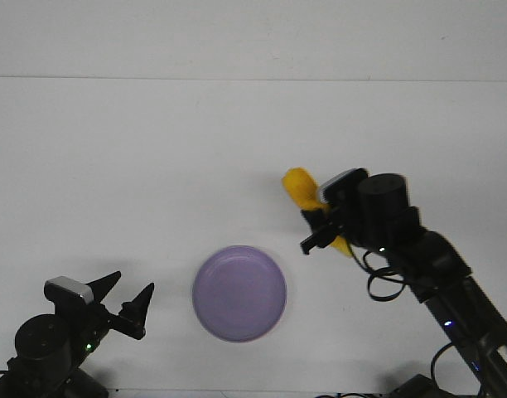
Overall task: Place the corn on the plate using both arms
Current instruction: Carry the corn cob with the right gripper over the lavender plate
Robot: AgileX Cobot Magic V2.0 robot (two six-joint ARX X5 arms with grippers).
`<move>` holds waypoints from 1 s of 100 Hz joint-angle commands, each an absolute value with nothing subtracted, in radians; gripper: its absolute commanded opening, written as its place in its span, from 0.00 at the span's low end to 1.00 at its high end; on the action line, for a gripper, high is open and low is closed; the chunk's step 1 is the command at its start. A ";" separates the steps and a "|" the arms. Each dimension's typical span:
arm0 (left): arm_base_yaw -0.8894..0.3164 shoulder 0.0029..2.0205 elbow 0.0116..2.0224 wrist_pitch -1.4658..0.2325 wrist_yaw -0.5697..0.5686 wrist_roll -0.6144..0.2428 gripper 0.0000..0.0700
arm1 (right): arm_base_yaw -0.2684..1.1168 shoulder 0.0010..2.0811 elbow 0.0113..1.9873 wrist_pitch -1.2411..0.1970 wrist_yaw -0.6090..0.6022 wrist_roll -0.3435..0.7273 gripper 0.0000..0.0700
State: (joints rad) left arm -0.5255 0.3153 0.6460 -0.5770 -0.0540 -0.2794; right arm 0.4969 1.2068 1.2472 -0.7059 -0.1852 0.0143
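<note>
The corn is a yellow-orange cob to the right of the table's middle, partly hidden behind my right gripper; its paler tip shows below the fingers. My right gripper is shut on the corn around its middle. The cob is lifted off the table. The lavender plate lies empty near the front edge, left of and nearer than the corn. My left gripper is open and empty at the front left, its pointed fingers aimed toward the plate, a short way from its rim.
The white table ends at a far edge against a pale wall. The right arm's black cables loop beside its wrist, to the right of the plate.
</note>
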 commanded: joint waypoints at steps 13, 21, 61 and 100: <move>-0.529 0.319 0.651 -0.567 -0.057 -0.280 0.72 | 0.773 1.277 1.061 -0.562 -0.084 0.154 0.17; -0.529 0.319 0.651 -0.567 -0.057 -0.280 0.72 | 0.860 1.316 1.006 -0.488 -0.046 0.190 0.17; -0.529 0.319 0.651 -0.567 -0.064 -0.280 0.72 | 1.002 1.560 0.981 -0.337 0.028 0.206 0.31; -0.529 0.319 0.651 -0.568 -0.064 -0.280 0.72 | 0.985 1.538 1.052 -0.398 0.028 0.200 0.64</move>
